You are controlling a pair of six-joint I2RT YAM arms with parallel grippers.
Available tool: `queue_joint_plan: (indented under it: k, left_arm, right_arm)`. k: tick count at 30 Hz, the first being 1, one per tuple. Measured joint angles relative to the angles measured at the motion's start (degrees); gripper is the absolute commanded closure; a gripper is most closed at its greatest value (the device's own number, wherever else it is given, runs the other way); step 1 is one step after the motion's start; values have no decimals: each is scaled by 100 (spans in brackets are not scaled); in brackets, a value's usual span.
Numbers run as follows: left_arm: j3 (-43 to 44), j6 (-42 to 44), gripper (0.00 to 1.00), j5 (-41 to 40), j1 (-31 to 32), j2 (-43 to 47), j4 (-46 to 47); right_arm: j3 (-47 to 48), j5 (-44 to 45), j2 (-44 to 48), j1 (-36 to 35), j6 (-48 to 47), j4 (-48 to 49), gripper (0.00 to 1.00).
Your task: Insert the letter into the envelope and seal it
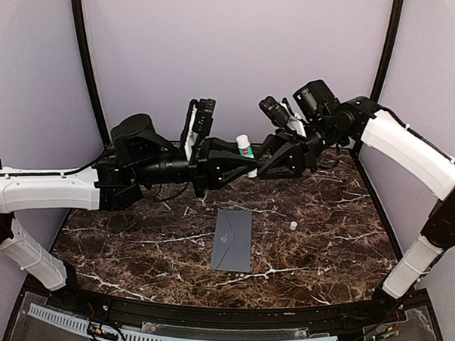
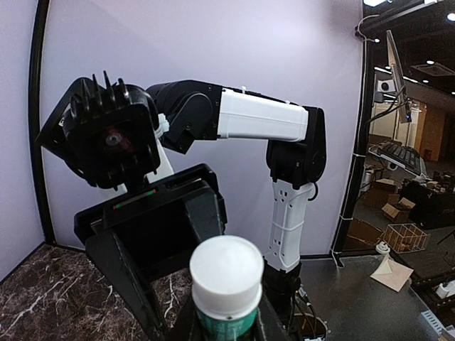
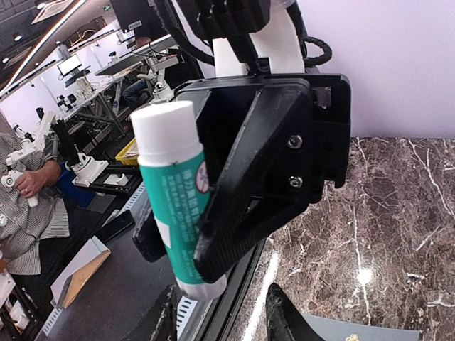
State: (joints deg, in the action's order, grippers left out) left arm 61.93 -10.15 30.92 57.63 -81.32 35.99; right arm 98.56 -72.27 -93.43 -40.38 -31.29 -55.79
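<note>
Table (image 1: 337, 243): dark marble, fills the lower half of the top view.

Left gripper (image 1: 241, 165): raised mid-frame above the table, clamped on the glue stick (image 3: 174, 192). The stick has a white end at the upper left of the right wrist view, with a green label below it.

Right gripper (image 3: 222, 316): faces the left one. Its fingers stand apart at the bottom edge of its own view, either side of the stick's lower end. Cannot tell if they touch it.

Envelope (image 1: 233, 239): flat at table centre, below both grippers, untouched. Cannot tell if its flap is sealed.

Letter: not seen in any view, so presumably already inside the envelope.

Small white piece (image 1: 293, 225): just right of the envelope, possibly a cap.

Step, by judgement: the sealing stage, with the glue being readied between the two grippers.

Next: the right jaws must close squarely on the free end without knocking the stick askew. Then the glue goes down to the flap.
</note>
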Motion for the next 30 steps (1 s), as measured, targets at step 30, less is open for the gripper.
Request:
queue_joint_plan:
  k: [30]
  left_arm:
    - [0,-105,100,-26,-103,-101,83]
  right_arm:
    - [-98,-254,-83,-74,184,35,80]
